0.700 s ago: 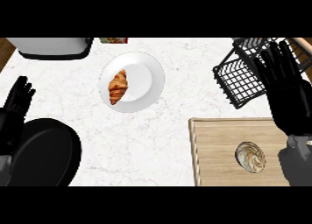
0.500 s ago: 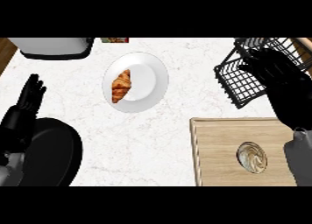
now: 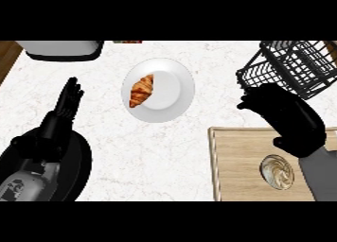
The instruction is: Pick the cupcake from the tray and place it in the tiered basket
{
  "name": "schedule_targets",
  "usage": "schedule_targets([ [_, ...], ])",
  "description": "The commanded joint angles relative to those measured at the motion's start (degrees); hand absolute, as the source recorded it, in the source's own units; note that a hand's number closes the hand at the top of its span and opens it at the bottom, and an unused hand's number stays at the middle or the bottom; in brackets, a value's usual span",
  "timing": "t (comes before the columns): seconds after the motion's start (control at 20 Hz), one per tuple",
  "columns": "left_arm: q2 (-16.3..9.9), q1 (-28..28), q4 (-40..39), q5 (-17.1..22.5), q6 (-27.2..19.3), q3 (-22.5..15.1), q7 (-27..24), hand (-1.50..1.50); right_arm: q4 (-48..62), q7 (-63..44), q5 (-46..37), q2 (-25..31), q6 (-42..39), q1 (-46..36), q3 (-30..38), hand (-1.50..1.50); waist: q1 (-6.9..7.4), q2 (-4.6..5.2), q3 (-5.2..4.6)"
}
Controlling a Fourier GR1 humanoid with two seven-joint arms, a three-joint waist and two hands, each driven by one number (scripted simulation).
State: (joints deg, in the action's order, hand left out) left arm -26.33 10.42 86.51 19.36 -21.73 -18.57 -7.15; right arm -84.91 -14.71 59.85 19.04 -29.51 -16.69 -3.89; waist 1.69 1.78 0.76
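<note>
The cupcake (image 3: 278, 171), pale with a swirled top, sits on the wooden tray (image 3: 237, 156) at the lower right. My right hand (image 3: 287, 118) hovers just above the tray's far edge, between the cupcake and the black wire tiered basket (image 3: 297, 64). Its fingers (image 3: 250, 98) are relaxed, point up-left and hold nothing. The forearm covers the tray's right side. At the left, my left hand (image 3: 65, 105) rests open with fingers straight, pointing away over the counter.
A white plate (image 3: 172, 90) with a croissant (image 3: 141, 90) lies at the centre back. A black round pan (image 3: 73, 165) sits under my left forearm. A white appliance (image 3: 59, 48) stands at the back left. A wooden floor shows past the counter edge along the left.
My right hand has drawn back from over the basket toward the tray, and its fingers have relaxed. The left hand has shifted slightly right and farther onto the counter.
</note>
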Motion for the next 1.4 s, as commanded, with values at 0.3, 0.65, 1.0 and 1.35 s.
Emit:
schedule_targets([
  [0.3,2.7,1.9,0.2,-3.2,-3.7,-2.9,3.2,0.0,11.0,-5.2,13.9,18.9,-39.8,-4.5,8.2,-1.5,0.02,-0.77,-0.21],
  [0.65,3.9,1.2,-0.9,-3.7,-4.7,-3.5,3.2,0.0,1.3,-4.0,2.3,28.6,-53.0,-11.7,18.3,-1.5,-1.59,-1.79,-0.25],
  [1.0,5.0,1.2,-1.2,-5.6,-6.2,-4.7,3.2,0.0,-13.2,-4.3,-8.7,26.9,-55.7,-13.7,25.0,-1.5,-1.82,-1.72,-0.3],
  [1.35,6.9,1.7,-0.8,-6.7,-7.3,-5.8,4.4,0.0,-24.9,-3.4,-16.1,22.5,-55.8,-7.8,25.1,-1.5,-1.46,-1.43,-0.3],
])
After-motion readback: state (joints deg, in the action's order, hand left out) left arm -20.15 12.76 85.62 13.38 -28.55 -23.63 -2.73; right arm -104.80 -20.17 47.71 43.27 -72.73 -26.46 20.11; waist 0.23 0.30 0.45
